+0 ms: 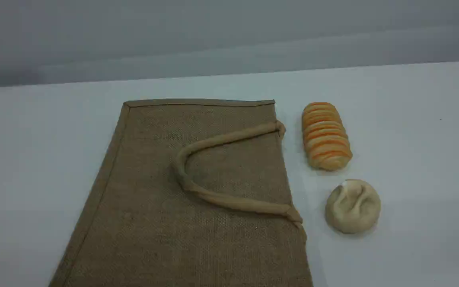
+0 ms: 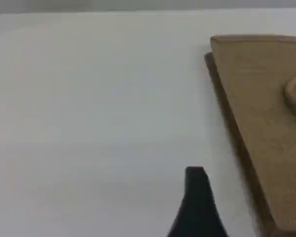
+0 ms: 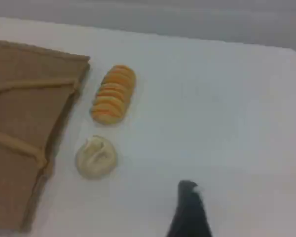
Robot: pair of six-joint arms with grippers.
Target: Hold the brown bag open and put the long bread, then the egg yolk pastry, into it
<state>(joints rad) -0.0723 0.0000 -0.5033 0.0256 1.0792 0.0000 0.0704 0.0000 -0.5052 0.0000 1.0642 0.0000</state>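
The brown bag (image 1: 197, 223) lies flat on the white table with its mouth edge to the right and closed. One beige handle (image 1: 221, 140) is folded back over its top face. Just right of the bag lies the long bread (image 1: 326, 135), striped yellow and orange. The egg yolk pastry (image 1: 353, 205) sits in front of it, pale and creased. Neither arm shows in the scene view. The left gripper's dark fingertip (image 2: 196, 197) hovers over bare table left of the bag (image 2: 266, 108). The right gripper's fingertip (image 3: 188, 207) hangs right of the pastry (image 3: 96, 157) and bread (image 3: 113, 94), holding nothing.
The white table (image 1: 412, 159) runs back to a grey wall. Its right corner shows in the right wrist view. Bare tabletop stretches left of the bag and right of the two breads.
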